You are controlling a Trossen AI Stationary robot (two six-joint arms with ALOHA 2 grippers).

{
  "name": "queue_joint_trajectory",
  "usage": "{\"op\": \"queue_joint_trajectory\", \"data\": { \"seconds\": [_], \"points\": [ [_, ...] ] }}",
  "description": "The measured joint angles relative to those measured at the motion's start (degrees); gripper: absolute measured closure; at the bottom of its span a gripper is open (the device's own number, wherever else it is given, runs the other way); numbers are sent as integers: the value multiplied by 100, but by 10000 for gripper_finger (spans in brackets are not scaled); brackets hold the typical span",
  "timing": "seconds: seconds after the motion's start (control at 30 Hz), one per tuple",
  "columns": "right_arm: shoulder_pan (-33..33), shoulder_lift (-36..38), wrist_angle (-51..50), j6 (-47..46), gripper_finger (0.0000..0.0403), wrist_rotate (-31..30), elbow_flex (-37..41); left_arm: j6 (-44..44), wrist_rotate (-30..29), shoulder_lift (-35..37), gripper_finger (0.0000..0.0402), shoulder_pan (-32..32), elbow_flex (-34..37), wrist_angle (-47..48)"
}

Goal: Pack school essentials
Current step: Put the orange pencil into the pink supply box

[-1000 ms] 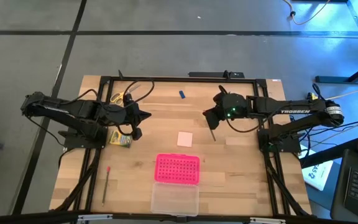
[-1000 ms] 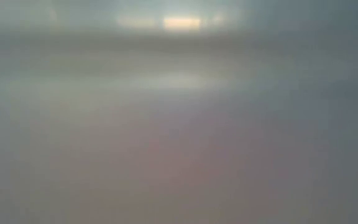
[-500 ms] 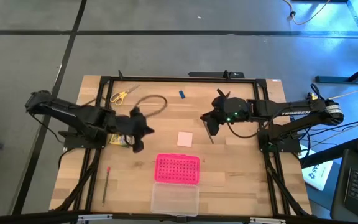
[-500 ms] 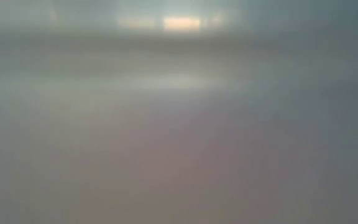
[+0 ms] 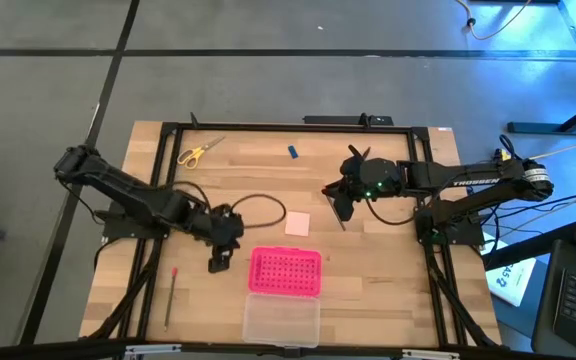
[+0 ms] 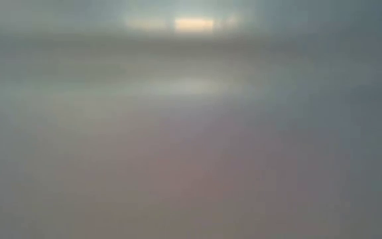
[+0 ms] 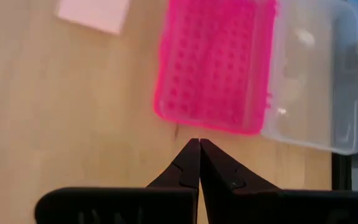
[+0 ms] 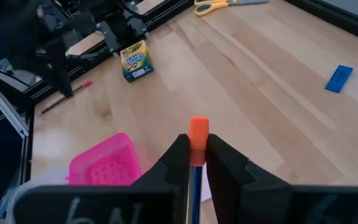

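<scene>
High view showed the left pincer (image 5: pixel 218 262) with its tips pressed together and empty, low over the counter (image 5: pixel 388 290) just at nine o'clock of the pink box (image 5: pixel 285 271). That box lay open, its clear half (image 5: pixel 281 321) at six o'clock of the pink half. The right pincer (image 5: pixel 340 208) was clamped on a pencil (image 5: pixel 342 219) with an orange eraser end (image 8: pixel 198 132), toward three o'clock of the counter's middle. Between the two arms sat the pale pink pad (image 5: pixel 297 222), just at twelve o'clock of the box. The scissors (image 5: pixel 194 154) lay near the eleven o'clock corner, and the small blue piece (image 5: pixel 293 152) near twelve o'clock. A red-tipped pencil (image 5: pixel 170 296) lay toward seven o'clock. The crayon box (image 8: pixel 135 60) showed only in the right wrist view, probably hidden under the left arm from above. Low view was a blur.
</scene>
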State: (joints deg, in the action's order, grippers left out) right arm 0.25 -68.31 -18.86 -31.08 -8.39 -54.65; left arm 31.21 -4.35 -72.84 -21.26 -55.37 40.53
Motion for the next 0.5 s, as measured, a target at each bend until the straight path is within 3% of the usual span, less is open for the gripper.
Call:
{"op": "queue_joint_trajectory", "data": {
  "seconds": [0.23,0.5],
  "points": [
    [0,0,129,159,359,135,0,876,44,-818,401,-569,0,-246],
    [0,0,151,264,359,401,0,1428,904,-1903,401,-960,0,-1475]
  ]
}}
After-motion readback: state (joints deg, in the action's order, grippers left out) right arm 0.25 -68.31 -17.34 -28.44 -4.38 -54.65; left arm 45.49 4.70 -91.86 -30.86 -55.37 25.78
